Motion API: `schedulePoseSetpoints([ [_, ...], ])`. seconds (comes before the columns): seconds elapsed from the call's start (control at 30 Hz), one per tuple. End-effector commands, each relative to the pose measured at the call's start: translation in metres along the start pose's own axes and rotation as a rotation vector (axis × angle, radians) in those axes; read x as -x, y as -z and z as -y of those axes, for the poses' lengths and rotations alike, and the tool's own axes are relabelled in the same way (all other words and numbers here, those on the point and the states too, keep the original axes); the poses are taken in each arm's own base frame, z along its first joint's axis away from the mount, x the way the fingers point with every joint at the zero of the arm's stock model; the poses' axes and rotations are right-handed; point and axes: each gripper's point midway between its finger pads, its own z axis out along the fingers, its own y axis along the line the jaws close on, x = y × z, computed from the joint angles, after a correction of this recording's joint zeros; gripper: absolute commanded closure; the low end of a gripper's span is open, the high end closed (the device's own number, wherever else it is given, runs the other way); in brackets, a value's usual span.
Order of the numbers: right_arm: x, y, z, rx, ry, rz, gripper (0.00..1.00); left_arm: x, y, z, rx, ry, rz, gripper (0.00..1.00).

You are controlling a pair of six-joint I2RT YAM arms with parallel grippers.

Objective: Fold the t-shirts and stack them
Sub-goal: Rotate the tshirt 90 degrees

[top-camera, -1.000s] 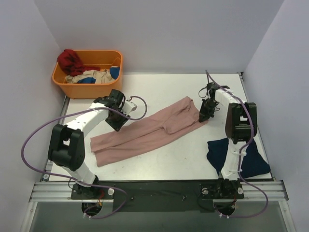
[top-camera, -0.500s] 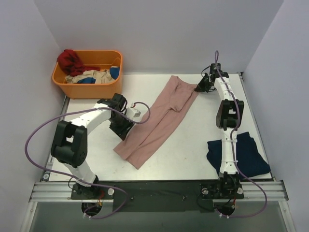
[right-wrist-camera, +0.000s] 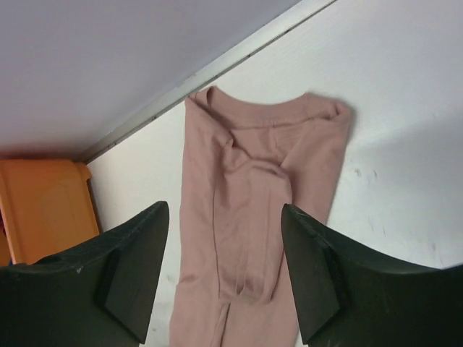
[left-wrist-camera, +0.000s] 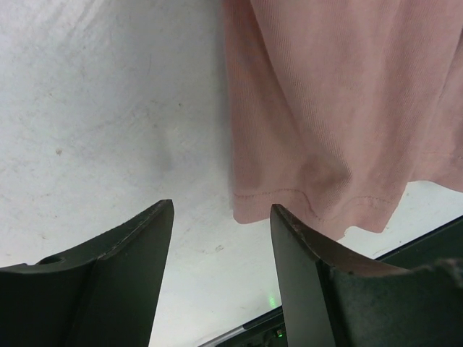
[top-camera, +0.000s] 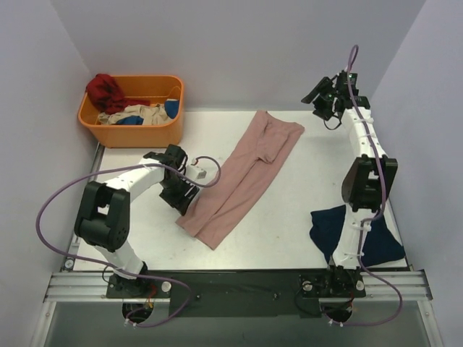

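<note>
The dusty-pink t-shirt (top-camera: 242,173) lies as a long narrow strip, running diagonally from the far middle of the table toward the near left. Its print does not show. My left gripper (top-camera: 185,198) sits low beside the strip's near end, open, with bare table between its fingers (left-wrist-camera: 222,211) and the pink hem (left-wrist-camera: 318,130) just ahead to the right. Raised at the far right corner, my right gripper (top-camera: 320,95) is open and empty (right-wrist-camera: 224,213), looking down on the shirt's collar end (right-wrist-camera: 253,173). The dark navy t-shirt (top-camera: 329,224) lies folded flat at the near right, partly behind the right arm.
An orange basket (top-camera: 108,132) holding red, beige and blue clothes stands at the far left corner, also seen as the orange basket (right-wrist-camera: 43,210) in the right wrist view. White walls close in the table on three sides. A black rail runs along the near edge.
The right gripper let go of the pink shirt's collar end and rose to the far right corner. The shirt swung from lying across the table to running diagonally. The left gripper opened wider.
</note>
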Motion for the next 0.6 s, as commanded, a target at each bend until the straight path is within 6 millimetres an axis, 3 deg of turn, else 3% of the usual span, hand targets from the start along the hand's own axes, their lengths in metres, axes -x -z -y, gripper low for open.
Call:
schedulePoseSetpoints([
  [0.0,-0.035,0.080,-0.023,-0.074,0.061,0.000,0.41,0.007,0.017,-0.013,0.062,0.053,0.074,0.34],
  [0.03,-0.084,0.075,-0.007,-0.129,0.065,-0.090,0.41,0.009,0.019,-0.014,0.054,0.082,0.086,0.34],
  [0.07,-0.095,0.093,-0.012,-0.118,0.073,-0.087,0.41,0.013,0.026,-0.022,0.055,0.116,0.107,0.33],
  [0.1,-0.146,0.093,-0.005,-0.148,0.111,-0.174,0.41,0.015,0.028,-0.024,0.046,0.149,0.120,0.34],
  [0.13,-0.172,0.109,-0.030,-0.092,0.183,-0.199,0.41,0.019,0.036,-0.033,0.052,0.185,0.142,0.34],
  [0.17,-0.199,0.113,-0.023,-0.092,0.271,-0.254,0.41,0.022,0.040,-0.035,0.046,0.206,0.158,0.34],
  [0.2,-0.232,0.129,-0.048,-0.026,0.383,-0.293,0.41,0.023,0.045,-0.042,0.052,0.232,0.172,0.34],
  [0.23,-0.253,0.136,-0.047,0.004,0.521,-0.328,0.41,0.025,0.049,-0.041,0.036,0.248,0.193,0.34],
  [0.27,-0.290,0.155,-0.067,0.074,0.642,-0.370,0.41,0.022,0.050,-0.043,0.025,0.268,0.204,0.34],
  [0.3,-0.304,0.162,-0.066,0.080,0.729,-0.384,0.41,0.024,0.054,-0.038,-0.013,0.276,0.236,0.34],
  [0.33,-0.338,0.178,-0.073,0.111,0.814,-0.436,0.41,0.022,0.054,-0.039,-0.024,0.288,0.257,0.34],
  [0.4,-0.379,0.189,-0.065,0.071,0.873,-0.502,0.40,0.024,0.059,-0.042,-0.010,0.287,0.317,0.34],
  [0.47,-0.418,0.195,-0.056,0.037,0.915,-0.549,0.41,0.026,0.072,-0.046,0.031,0.284,0.366,0.34],
  [0.57,-0.459,0.189,-0.045,-0.026,1.023,-0.576,0.41,0.029,0.084,-0.049,0.069,0.291,0.413,0.33],
])
